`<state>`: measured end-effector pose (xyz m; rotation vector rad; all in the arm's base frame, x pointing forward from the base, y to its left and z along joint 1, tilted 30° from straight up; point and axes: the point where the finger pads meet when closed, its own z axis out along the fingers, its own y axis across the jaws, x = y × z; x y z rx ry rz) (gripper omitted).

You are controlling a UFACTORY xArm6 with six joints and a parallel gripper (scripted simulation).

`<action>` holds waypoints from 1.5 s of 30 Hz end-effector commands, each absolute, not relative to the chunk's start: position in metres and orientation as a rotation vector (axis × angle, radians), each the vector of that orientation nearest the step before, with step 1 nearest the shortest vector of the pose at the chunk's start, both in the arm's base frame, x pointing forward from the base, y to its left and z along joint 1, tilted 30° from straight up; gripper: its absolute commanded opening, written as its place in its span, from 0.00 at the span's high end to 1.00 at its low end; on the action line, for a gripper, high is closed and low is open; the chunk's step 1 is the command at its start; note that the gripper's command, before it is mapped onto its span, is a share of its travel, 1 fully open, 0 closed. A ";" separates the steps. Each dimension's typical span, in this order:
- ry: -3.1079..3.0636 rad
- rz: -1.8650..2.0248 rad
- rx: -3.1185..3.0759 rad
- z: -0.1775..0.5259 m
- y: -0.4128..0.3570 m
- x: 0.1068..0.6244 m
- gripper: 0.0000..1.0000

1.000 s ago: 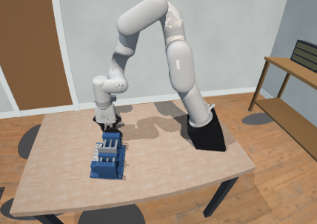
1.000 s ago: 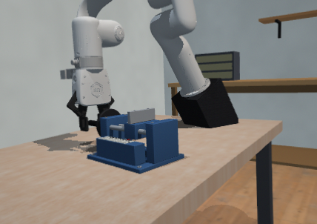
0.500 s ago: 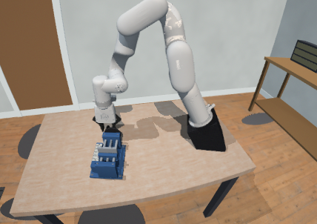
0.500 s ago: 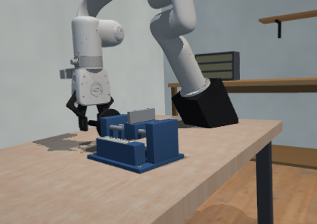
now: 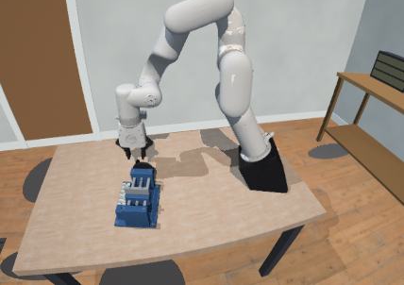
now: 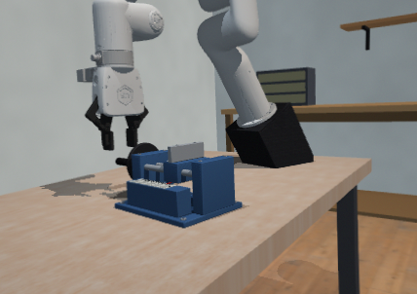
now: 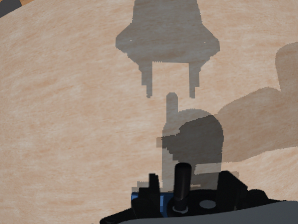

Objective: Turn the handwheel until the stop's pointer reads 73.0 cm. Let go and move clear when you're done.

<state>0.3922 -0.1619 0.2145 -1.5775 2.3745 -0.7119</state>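
Blue stop jig (image 6: 180,190) sits on the wooden bench (image 6: 273,214), its black handwheel (image 6: 138,153) at the rear just below the released, empty pincer (image 6: 117,138), which has let go of the wheel's small crank knob and missing it.

No text, label or number can be read anywhere.
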 end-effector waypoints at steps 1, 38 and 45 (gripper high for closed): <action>2.376 -0.710 -1.579 0.254 -0.150 0.372 0.43; 2.376 -0.710 -1.579 0.257 -0.094 0.392 0.43; 2.376 -0.710 -1.579 0.250 -0.030 0.421 0.43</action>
